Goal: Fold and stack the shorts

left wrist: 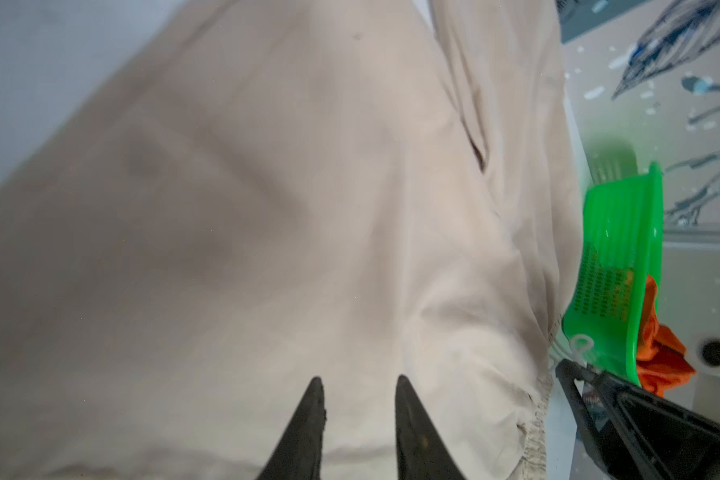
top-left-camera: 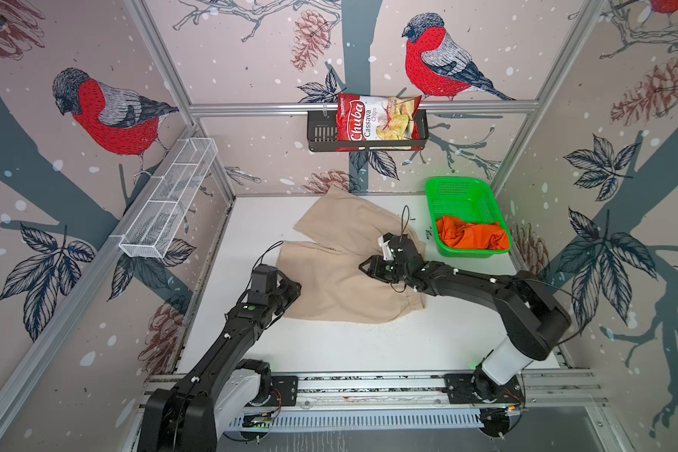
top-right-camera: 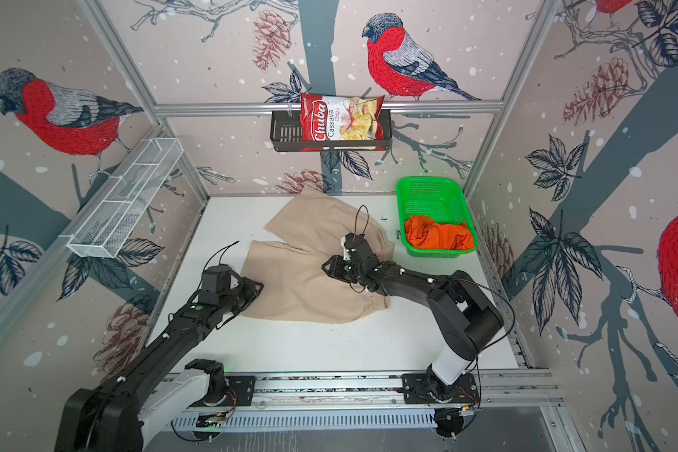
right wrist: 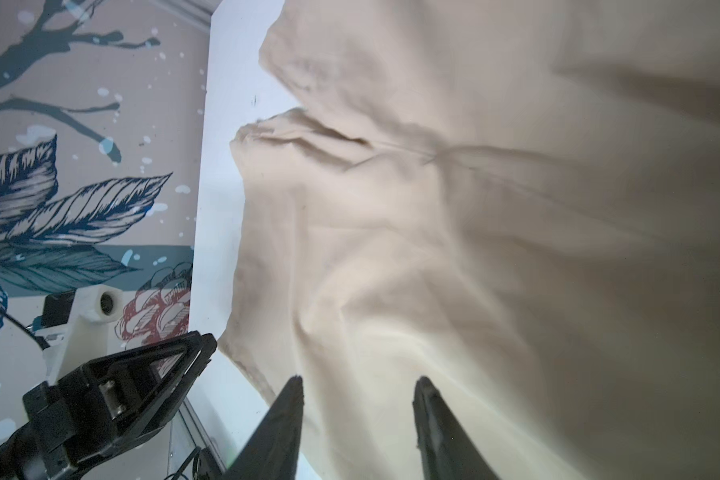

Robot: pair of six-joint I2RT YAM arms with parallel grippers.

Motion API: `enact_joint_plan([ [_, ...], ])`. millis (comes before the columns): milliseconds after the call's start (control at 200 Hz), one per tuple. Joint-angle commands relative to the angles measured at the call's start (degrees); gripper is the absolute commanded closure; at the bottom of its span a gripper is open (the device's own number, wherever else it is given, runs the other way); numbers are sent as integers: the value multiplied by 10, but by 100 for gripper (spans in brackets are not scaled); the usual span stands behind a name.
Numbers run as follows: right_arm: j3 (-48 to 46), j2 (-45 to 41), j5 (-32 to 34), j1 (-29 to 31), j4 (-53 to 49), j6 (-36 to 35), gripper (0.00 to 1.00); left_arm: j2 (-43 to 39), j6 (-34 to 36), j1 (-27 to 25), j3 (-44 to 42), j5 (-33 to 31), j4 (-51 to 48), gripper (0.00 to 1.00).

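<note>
White table (top-left-camera: 368,344) is carrying the beige shorts (top-left-camera: 341,281), spread out; orange shorts (top-left-camera: 472,236) are sitting in the green basket (top-left-camera: 458,188). Left gripper (left wrist: 359,378) and right gripper (right wrist: 359,377) are poised over the cloth, both released. Pinching edges and lifting together seems wisest.

1. Both top views are bright and even, with soft light from overhead. The white worktop (top-left-camera: 329,344) shows almost no glare.
2. Shadows are faint and soft-edged, a light smudge under the black robot arms (top-left-camera: 466,283).
3. There is wide-lens bend here: the aluminium frame rails (top-right-camera: 321,106) splay outward towards the picture corners.
4. The left wrist view is smeared and soft. The beige cloth shorts (left wrist: 267,208) sit out of focus, and the green plastic basket (left wrist: 616,266) bleeds a green haze.
5. In the right wrist view the cloth is soft again, with a pale sheen close in and duller shade beyond. The leaf-printed wall (right wrist: 59,199) is sharper.
</note>
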Motion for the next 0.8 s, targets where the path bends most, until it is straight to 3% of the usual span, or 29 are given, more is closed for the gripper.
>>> enact_joint_plan([
  [0, -25, -57, 3, -27, -35, -21, 54, 39, 79, -55, 40, 1, 68, 66],
  [175, -65, -165, -49, -133, -71, -37, 52, 121, 215, -182, 119, -28, 129, 61],
  [360, -87, -234, -104, -242, -137, -79, 52, 212, 393, -309, 183, 8, 231, 58],
  [485, -135, -274, -152, -311, -143, -85, 51, 289, 481, -360, 231, 47, 257, 56],
  [580, -183, -312, -173, -369, -139, -75, 51, 350, 538, -394, 271, 56, 262, 48],
  [675, -235, -342, -206, -428, -118, -56, 49, 411, 613, -429, 311, 62, 241, 40],
  [795, -282, -356, -249, -477, -108, -44, 49, 480, 678, -459, 373, 51, 188, 36],
])
